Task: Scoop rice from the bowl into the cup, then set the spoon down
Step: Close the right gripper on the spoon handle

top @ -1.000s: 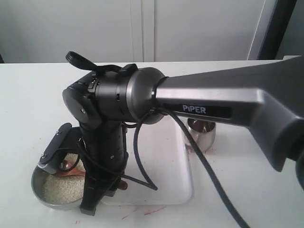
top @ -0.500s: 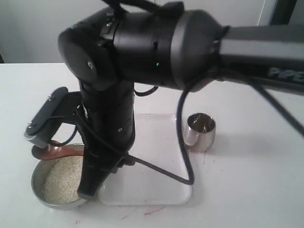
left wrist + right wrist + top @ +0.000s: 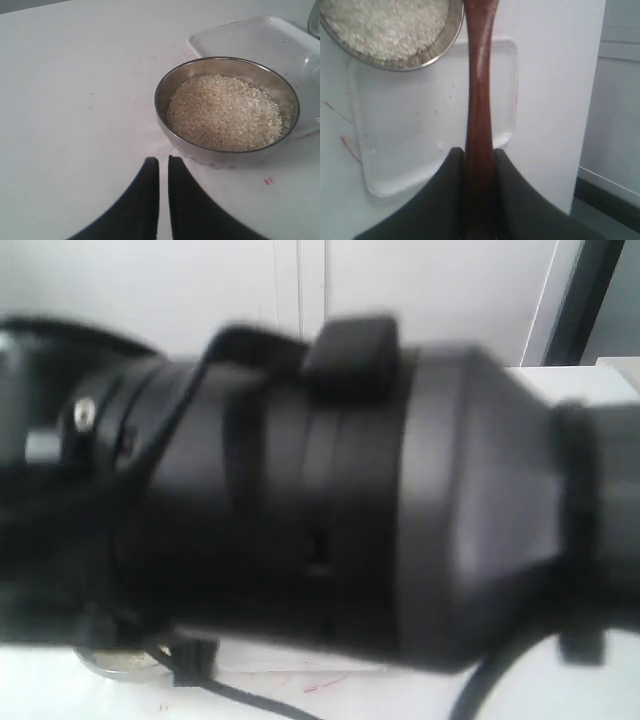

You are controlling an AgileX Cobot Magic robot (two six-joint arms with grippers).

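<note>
The steel bowl (image 3: 200,154) holds a bed of white rice (image 3: 225,112) and stands just ahead of my left gripper (image 3: 159,161), which is slightly open and empty above the bare table. My right gripper (image 3: 479,152) is shut on the handle of the reddish-brown wooden spoon (image 3: 480,90); the handle runs past the bowl's rim (image 3: 451,31) and its head is out of frame. Rice (image 3: 385,20) shows inside that bowl. A shiny sliver of the cup (image 3: 315,20) shows at the frame edge. The right arm (image 3: 350,500) blocks most of the exterior view.
A white shallow tray (image 3: 250,42) lies right beside the bowl, and the same tray (image 3: 420,125) sits under the spoon handle. Its front edge (image 3: 300,672) peeks out below the arm. The table's edge (image 3: 580,150) drops off past the tray.
The right arm has swung up close to the exterior camera and now fills that view, hiding the cup and nearly all of the bowl. The spoon has left the bowl.
</note>
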